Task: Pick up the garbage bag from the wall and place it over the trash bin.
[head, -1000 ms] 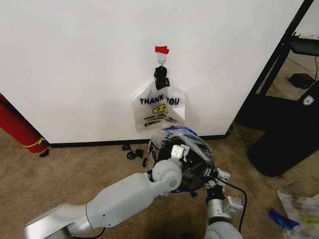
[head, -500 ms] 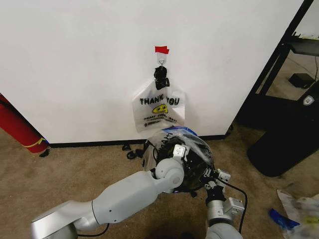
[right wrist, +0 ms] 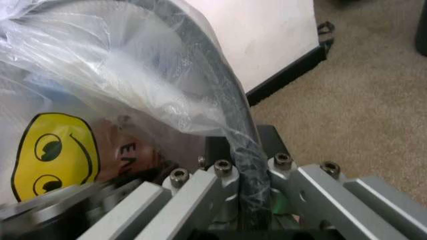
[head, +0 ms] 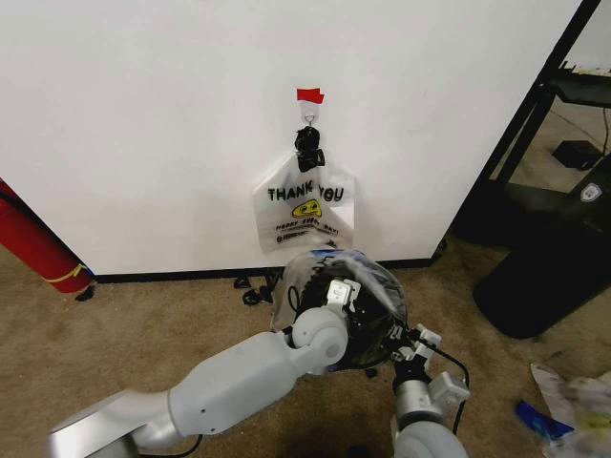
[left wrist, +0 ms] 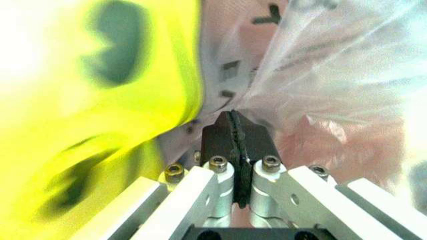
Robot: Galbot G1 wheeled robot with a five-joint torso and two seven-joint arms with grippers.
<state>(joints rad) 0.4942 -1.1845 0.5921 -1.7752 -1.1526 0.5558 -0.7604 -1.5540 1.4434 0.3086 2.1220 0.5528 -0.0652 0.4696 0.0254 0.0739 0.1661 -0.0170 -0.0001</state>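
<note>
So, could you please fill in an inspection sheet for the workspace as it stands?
Surface: brown carpet, white wall with black baseboard.
Job's things: garbage bag draped over trash bin.
Clutter: "THANK YOU" bag on hook; black scraps on floor.
Grippers: left gripper shut on garbage bag; right gripper clamps bag and bin rim.
Cables: black cable beside right arm.
Surroundings: red cylinder, black rack.
</note>
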